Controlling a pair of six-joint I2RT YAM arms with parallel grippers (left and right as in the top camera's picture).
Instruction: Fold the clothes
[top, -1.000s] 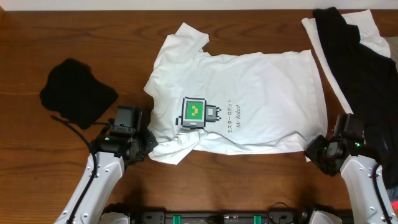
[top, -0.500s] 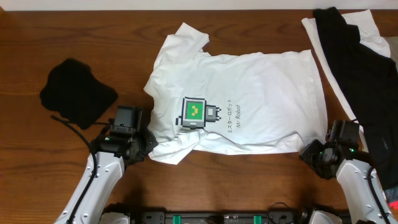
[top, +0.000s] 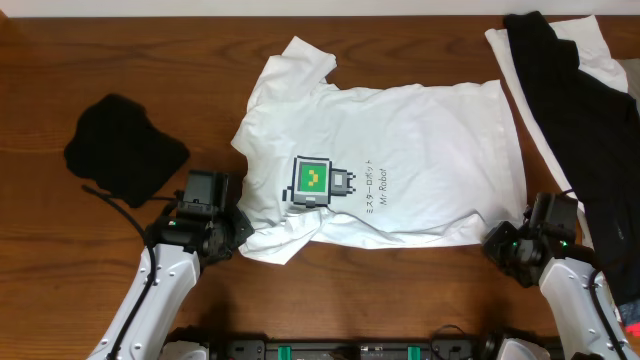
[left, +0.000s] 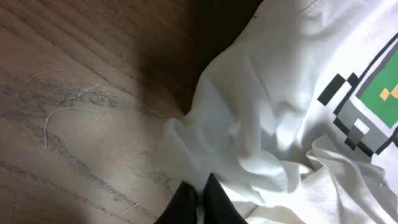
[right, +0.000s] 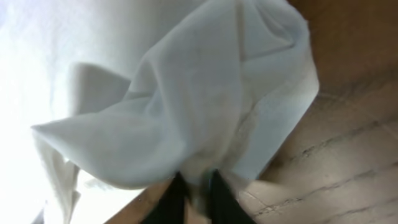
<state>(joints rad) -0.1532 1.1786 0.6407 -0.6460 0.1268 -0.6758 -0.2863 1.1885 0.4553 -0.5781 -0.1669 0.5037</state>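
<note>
At the near edge of the desk (top: 40, 250), the left gripper (top: 238, 228) is clamped tight on the bunched near-left corner of the shirt (top: 420, 130). This looks like the sleeve end, with cloth puckered around the fingertips (left: 214, 194). Toward the near-right corner, the right gripper (top: 497, 243) pinches the shirt's hem corner. Its jaws stand almost together, and its wrist view shows fabric gathered and tented between them. Both pinches sit along the same near edge, which I judge sets up lifting that edge and carrying it over the rest for a first fold. The shirt lies flat across the middle of the desk, print (top: 315, 180) up and neck end toward the left. Beyond, a black garment (top: 125, 145) sits crumpled near the left edge, well apart from the shirt. A pile (top: 560, 70) of black and white clothes lies at the far-right corner — likely next.
</note>
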